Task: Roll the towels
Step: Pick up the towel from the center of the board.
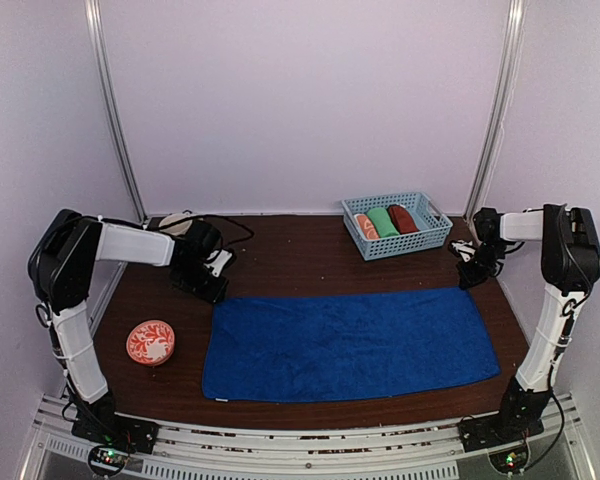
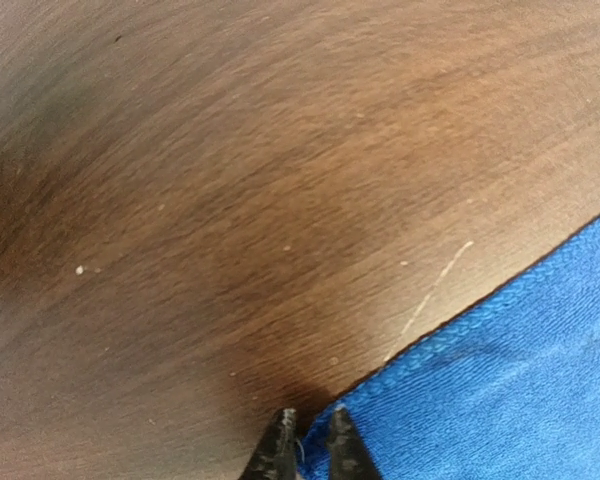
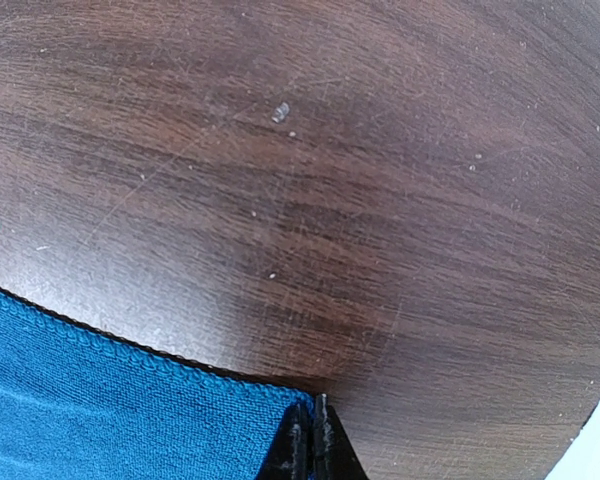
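The royal blue towel (image 1: 350, 345) lies flat across the middle of the table, long side left to right. My left gripper (image 1: 216, 295) sits at its far left corner. In the left wrist view the gripper (image 2: 313, 418) is narrowly open, and the blue towel's (image 2: 520, 380) corner lies in the slim gap. My right gripper (image 1: 470, 281) is at the far right corner. The right wrist view shows that gripper (image 3: 310, 405) shut on the blue towel's (image 3: 100, 400) corner tip. The rust-brown towel (image 1: 402, 218) lies rolled in the basket.
A light blue basket (image 1: 400, 247) stands at the back right, also holding a green roll (image 1: 384, 221) and an orange-and-white roll (image 1: 365, 227). A round orange-patterned disc (image 1: 151, 342) lies near the front left. Cables (image 1: 185, 220) trail at the back left.
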